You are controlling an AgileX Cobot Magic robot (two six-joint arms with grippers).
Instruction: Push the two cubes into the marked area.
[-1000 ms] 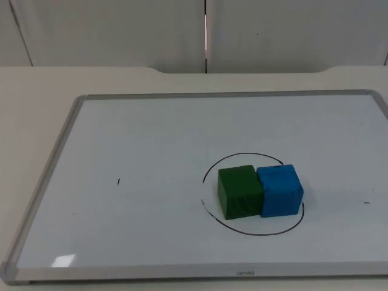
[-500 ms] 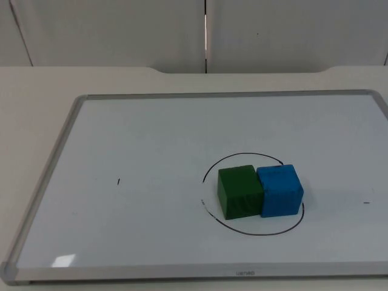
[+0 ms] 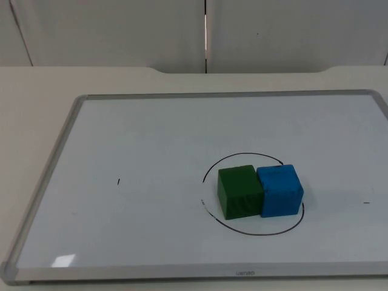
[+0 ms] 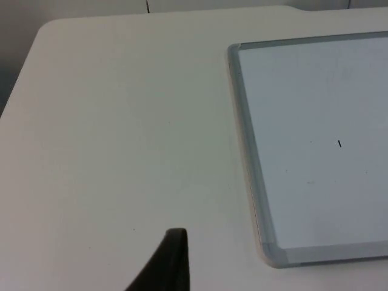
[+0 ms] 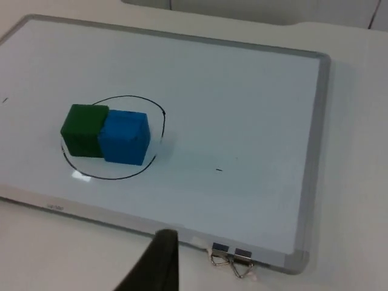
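Observation:
A green cube [image 3: 240, 191] and a blue cube [image 3: 280, 190] stand side by side, touching, inside a black hand-drawn ring [image 3: 254, 233] on the whiteboard [image 3: 151, 139]. The blue cube's right side reaches the ring's line. In the right wrist view the green cube [image 5: 83, 129] and blue cube [image 5: 124, 136] lie ahead within the ring [image 5: 109, 179]. My right gripper [image 5: 159, 260] waits off the board's front edge, well clear of the cubes. My left gripper [image 4: 173, 260] waits over bare table beside the board's corner [image 4: 273, 254].
The whiteboard's grey frame [image 3: 45, 182] is a low raised edge all around. Two metal binder clips [image 5: 233, 262] sit at the board's edge near my right gripper. Short pen marks [image 3: 119, 181] dot the board. The grey partition wall [image 3: 121, 30] stands behind the table.

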